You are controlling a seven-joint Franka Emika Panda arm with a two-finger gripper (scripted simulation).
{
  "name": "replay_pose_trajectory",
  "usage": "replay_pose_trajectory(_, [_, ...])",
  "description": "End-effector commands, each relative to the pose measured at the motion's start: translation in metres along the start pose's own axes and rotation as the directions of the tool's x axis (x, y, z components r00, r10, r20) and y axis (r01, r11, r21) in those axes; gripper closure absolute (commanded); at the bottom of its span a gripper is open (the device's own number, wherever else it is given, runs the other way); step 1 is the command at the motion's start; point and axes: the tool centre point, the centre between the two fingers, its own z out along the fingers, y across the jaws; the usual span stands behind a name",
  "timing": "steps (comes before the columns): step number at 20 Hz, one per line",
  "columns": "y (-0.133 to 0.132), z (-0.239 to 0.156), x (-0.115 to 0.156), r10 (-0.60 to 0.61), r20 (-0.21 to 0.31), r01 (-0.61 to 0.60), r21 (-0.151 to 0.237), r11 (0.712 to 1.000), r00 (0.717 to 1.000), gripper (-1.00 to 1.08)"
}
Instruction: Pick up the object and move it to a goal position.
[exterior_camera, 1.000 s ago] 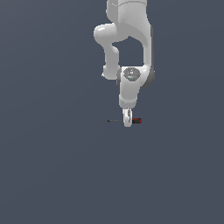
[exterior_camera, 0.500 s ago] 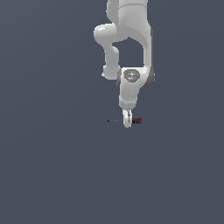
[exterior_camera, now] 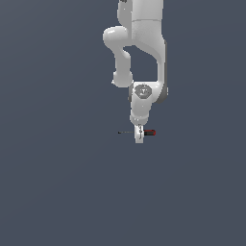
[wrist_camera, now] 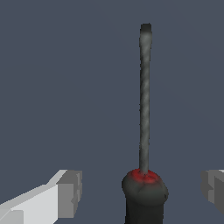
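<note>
A white robot arm [exterior_camera: 144, 57] reaches down from the top centre of the exterior view onto a plain dark grey-blue worktop [exterior_camera: 57, 192]. Compared with half a second and a second ago, little has changed: the arm has come down slightly and the tool has not shifted.

The gripper [exterior_camera: 139, 137] sits just below the middle of the frame, straddling the screwdriver [exterior_camera: 150, 132]. The tool lies flat, its red-and-black handle poking out toward the exterior view's right and its thin dark shaft toward the exterior view's left.

In the wrist view the screwdriver [wrist_camera: 144, 131] runs up the centre of the frame. The fingers [wrist_camera: 65, 194] stand spread on either side of the handle, clear gaps between, so they are released and grasping nothing.

No writing or brand marks can be read anywhere. The handle's lower end and both fingers are cut off by the wrist frame's edges; in the exterior view the gripper hides the middle of the tool.
</note>
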Motion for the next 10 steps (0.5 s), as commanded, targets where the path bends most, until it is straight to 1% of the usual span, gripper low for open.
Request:
replay_pose_trajectory(1, [-0.0004,0.0051,-0.0004,0.0,0.0,0.0,0.001,1.0,1.0,-0.92])
replay_pose_trajectory(3, [-0.0005,0.0061,-0.0001,0.001,0.001,-0.001,0.001,1.0,1.0,-0.92])
replay_pose_trajectory(4, [-0.0005,0.0061,-0.0001,0.001,0.001,-0.001,0.001,1.0,1.0,1.08])
replay_pose_trajectory(10, [-0.0005,0.0061,-0.0001,0.001,0.001,-0.001,0.001,1.0,1.0,1.08])
